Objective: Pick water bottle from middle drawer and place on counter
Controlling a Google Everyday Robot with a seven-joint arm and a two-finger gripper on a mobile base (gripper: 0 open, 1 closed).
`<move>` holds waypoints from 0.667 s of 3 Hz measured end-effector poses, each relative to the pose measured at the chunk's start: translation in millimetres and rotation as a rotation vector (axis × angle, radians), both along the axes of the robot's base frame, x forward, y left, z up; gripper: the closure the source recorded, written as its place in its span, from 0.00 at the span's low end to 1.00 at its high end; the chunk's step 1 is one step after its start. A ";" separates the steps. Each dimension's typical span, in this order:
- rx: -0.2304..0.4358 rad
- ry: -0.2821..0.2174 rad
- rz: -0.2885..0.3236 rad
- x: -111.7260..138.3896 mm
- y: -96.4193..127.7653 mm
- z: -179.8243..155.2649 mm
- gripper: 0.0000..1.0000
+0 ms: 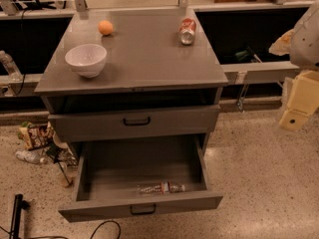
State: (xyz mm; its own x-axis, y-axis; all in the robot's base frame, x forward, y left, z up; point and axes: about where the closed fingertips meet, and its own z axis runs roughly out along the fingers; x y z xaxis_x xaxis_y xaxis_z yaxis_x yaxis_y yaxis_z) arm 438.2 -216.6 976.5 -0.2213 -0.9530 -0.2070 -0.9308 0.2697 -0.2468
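The water bottle (160,187), clear with a red-and-white label band, lies on its side near the front of the pulled-out middle drawer (99,183). The grey counter (144,59) tops the cabinet. My gripper (298,102), a pale yellow block below the white arm, hangs at the far right edge. It is well to the right of the cabinet, level with the counter's front, and far from the bottle. It holds nothing that I can see.
On the counter are a white bowl (86,59) at the front left, an orange (105,27) at the back left and a red-and-white soda can (187,31) at the back right. The drawer above (137,121) is nearly shut. Snack bags (34,136) and cables lie on the floor at left.
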 end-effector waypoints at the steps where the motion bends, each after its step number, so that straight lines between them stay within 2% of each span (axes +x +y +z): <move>1: 0.000 0.000 0.000 0.0 0.0 0.0 0.00; 2: 0.046 -0.012 -0.011 6.5 3.6 -16.8 0.00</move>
